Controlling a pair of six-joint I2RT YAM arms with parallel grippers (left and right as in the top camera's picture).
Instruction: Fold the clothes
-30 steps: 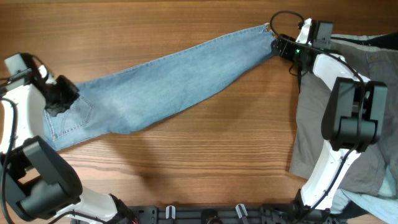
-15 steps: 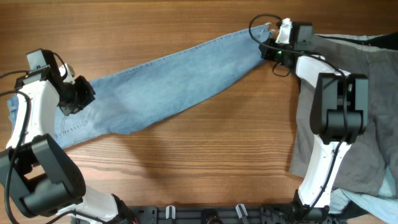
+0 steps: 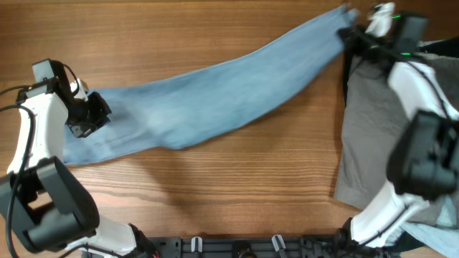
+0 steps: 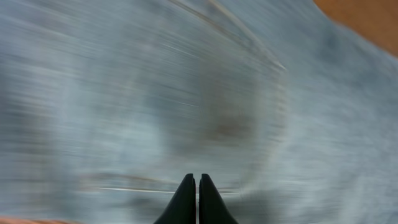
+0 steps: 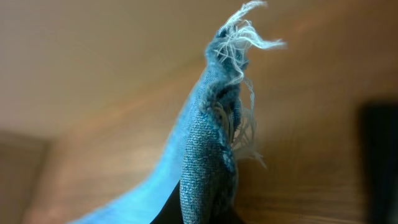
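Long light-blue denim jeans [image 3: 215,89] being stretched, already folded lengthwise: frayed hem [image 5: 239,37] being pinched by right gripper [image 3: 353,31], left gripper [image 4: 198,180] pressed together at opposite end; grey-khaki trousers [image 3: 373,143] beside hem pending.

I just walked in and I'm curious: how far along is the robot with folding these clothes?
Barely started. Done: the jeans are folded in half lengthwise and lie stretched across the table. In hand: the right gripper pinches the frayed hem, and the left gripper is shut at the wide end, though a grip there is unclear. Left: the remaining folds of the jeans, then the grey trousers lying spread on the right.
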